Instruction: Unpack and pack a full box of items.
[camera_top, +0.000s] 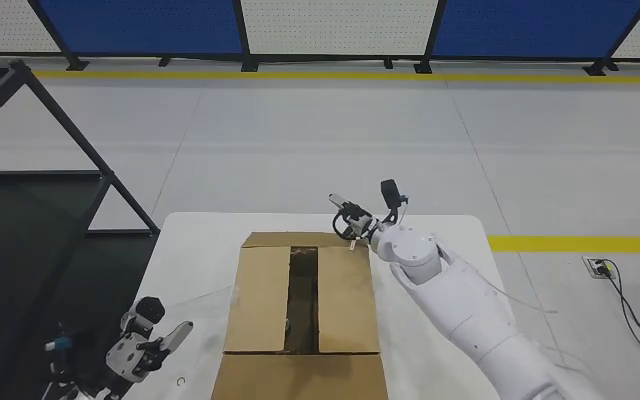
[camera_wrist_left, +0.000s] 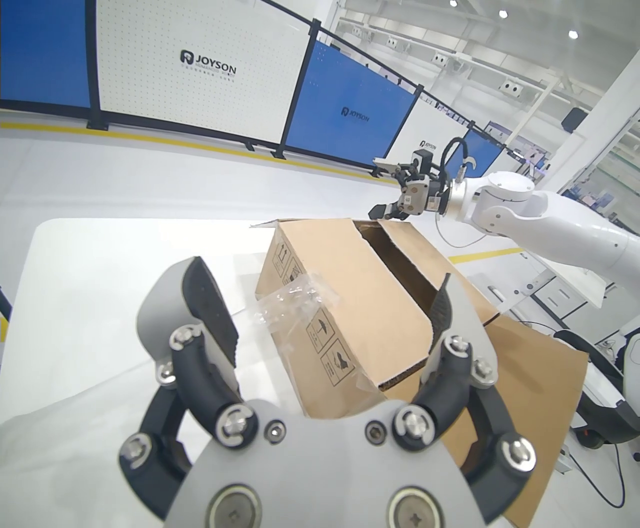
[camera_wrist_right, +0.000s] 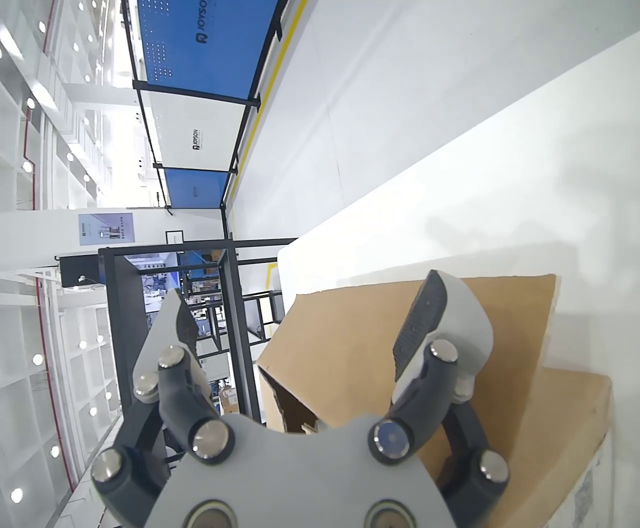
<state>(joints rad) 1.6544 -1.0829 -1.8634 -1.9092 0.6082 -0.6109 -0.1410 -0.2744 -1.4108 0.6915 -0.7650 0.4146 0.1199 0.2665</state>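
Observation:
A brown cardboard box (camera_top: 260, 300) stands on the white table (camera_top: 190, 260). Its two long top flaps lie nearly flat, with a dark slot (camera_top: 302, 300) between them. My right gripper (camera_top: 345, 218) hangs open over the box's far right corner; in the right wrist view the gripper (camera_wrist_right: 305, 287) spreads its fingers above a drooping flap (camera_wrist_right: 350, 340), holding nothing. At the table's near left, my left gripper (camera_top: 165, 325) is open and apart from the box. From the left wrist view the left gripper (camera_wrist_left: 322, 275) faces the box (camera_wrist_left: 360, 300), with the right gripper (camera_wrist_left: 381, 186) beyond it.
A crumpled strip of clear tape (camera_wrist_left: 295, 300) clings to the box's side. An outer flap (camera_top: 300, 378) lies folded out at the box's near end. A black metal frame (camera_top: 70, 140) stands off the table's left. Bare table shows left of the box.

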